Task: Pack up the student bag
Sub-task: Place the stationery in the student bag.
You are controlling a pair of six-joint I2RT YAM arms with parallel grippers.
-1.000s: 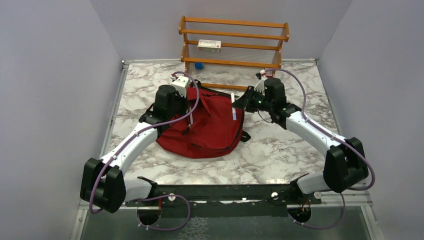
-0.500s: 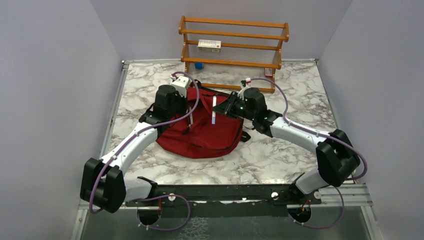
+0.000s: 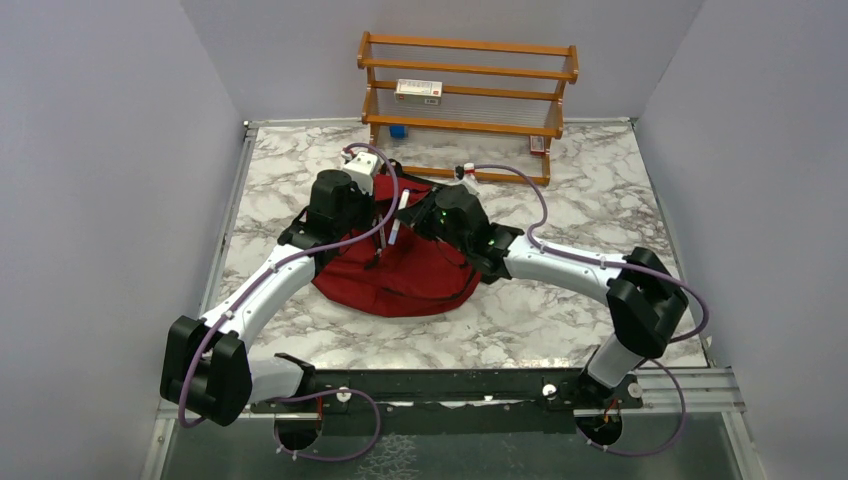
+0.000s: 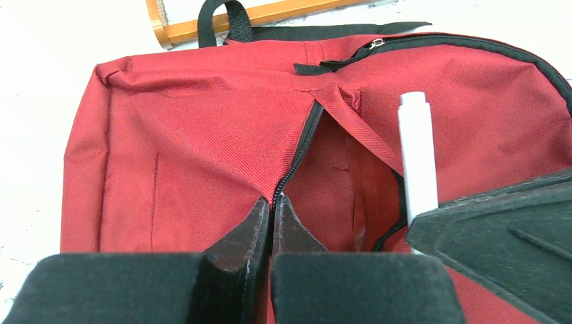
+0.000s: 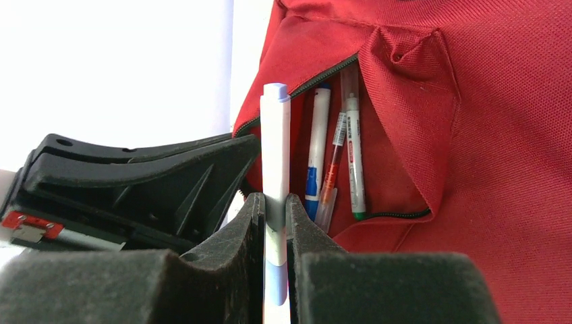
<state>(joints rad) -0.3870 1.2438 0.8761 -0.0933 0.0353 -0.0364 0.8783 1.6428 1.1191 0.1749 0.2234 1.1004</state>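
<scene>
The dark-red student bag [image 3: 420, 270] lies flat on the marble table. My left gripper [image 4: 272, 200] is shut on the zipper edge of its front pocket [image 4: 297, 158] and holds the pocket mouth up and open. My right gripper [image 5: 275, 200] is shut on a white pen [image 5: 275, 145] that stands upright between its fingers, just right of the pocket mouth. The same white pen [image 4: 417, 155] shows beside the opening in the left wrist view and above the bag [image 3: 399, 220] from the top. Inside the pocket lie a blue-and-white pen [image 5: 316, 145], a red pen [image 5: 332, 172] and a green-tipped pen [image 5: 355, 158].
A wooden rack [image 3: 465, 125] stands at the table's back edge with a white box [image 3: 418, 90] on a shelf and a small blue thing [image 3: 398, 131] lower down. Grey walls close in left and right. The bag's black straps [image 4: 229, 15] point toward the rack.
My right arm has swung left across the bag with the white pen, from the bag's right side to the open pocket beside the left gripper. The left arm has not moved.
</scene>
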